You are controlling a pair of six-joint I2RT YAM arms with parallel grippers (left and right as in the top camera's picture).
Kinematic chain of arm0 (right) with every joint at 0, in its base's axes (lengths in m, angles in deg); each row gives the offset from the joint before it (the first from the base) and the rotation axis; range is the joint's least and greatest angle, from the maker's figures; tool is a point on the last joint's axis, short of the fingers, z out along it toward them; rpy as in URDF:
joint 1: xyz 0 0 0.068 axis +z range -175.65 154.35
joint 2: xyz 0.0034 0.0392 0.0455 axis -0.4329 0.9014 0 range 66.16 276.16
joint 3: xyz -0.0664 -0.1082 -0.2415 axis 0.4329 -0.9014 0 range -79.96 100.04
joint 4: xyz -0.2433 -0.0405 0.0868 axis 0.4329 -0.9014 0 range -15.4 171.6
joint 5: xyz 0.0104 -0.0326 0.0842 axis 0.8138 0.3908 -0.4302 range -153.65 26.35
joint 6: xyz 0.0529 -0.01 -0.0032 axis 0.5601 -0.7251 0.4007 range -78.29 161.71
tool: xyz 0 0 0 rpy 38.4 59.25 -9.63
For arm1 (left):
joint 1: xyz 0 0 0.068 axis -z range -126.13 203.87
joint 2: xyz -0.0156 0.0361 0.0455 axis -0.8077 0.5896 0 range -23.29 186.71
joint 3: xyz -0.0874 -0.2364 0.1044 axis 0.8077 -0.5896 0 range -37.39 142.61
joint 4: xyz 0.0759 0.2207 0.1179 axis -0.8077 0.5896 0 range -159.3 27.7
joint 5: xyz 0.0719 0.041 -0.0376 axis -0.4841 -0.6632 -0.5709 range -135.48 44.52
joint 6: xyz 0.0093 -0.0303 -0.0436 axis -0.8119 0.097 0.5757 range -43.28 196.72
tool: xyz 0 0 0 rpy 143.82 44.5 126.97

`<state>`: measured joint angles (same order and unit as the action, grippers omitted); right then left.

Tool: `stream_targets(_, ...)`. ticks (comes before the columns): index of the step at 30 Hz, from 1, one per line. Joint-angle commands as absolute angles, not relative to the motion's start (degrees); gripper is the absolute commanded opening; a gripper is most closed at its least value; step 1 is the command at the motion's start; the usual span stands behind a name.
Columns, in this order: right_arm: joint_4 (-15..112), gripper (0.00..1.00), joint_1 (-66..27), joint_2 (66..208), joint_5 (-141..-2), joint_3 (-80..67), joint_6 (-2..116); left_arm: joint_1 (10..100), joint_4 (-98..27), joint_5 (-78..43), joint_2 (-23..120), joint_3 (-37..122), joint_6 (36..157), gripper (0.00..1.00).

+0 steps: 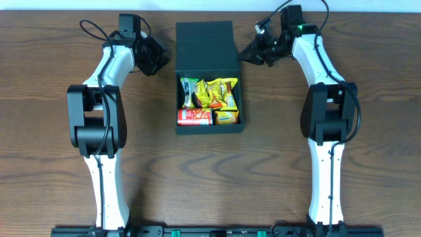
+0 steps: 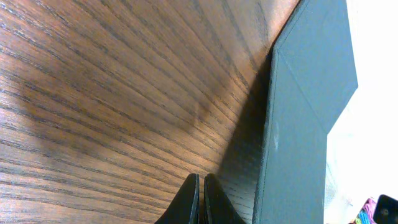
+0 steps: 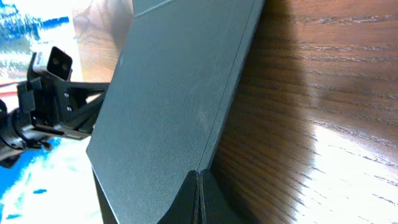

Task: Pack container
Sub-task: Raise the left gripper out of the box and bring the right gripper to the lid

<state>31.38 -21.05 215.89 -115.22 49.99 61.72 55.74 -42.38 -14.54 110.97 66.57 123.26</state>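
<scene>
The container [image 1: 209,128], a dark teal-black box, stands in the middle of the table. Its flap lid [image 1: 205,45] is folded back toward the far edge. Inside lie a red chip can [image 1: 194,117], yellow packets [image 1: 221,93] and a green packet [image 1: 189,89]. My left gripper [image 1: 163,64] is shut and empty just left of the lid; in the left wrist view its gripper [image 2: 201,183] hovers over bare wood beside the lid [image 2: 305,118]. My right gripper [image 1: 243,54] is shut and empty at the lid's right edge; in the right wrist view the gripper [image 3: 199,177] points at the edge of the lid [image 3: 168,106].
The wooden table [image 1: 52,164] spreads out on both sides of the box. Both white arms reach in from the near edge along the left and right. The left arm's wrist camera [image 3: 53,62] shows beyond the lid in the right wrist view.
</scene>
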Motion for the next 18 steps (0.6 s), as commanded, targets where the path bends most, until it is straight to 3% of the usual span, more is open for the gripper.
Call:
stream_targets(1, 31.3, 0.01, -22.7, 218.2, -114.3, 50.0, 64.3, 55.3, -42.3, -14.6, 111.5, 67.0, 123.7, 0.06)
stream_targets(18, 34.2, 0.01, -20.9, 218.2, -111.6, 50.0, 67.4, 55.2, -47.3, -11.1, 115.8, 67.0, 128.6, 0.06)
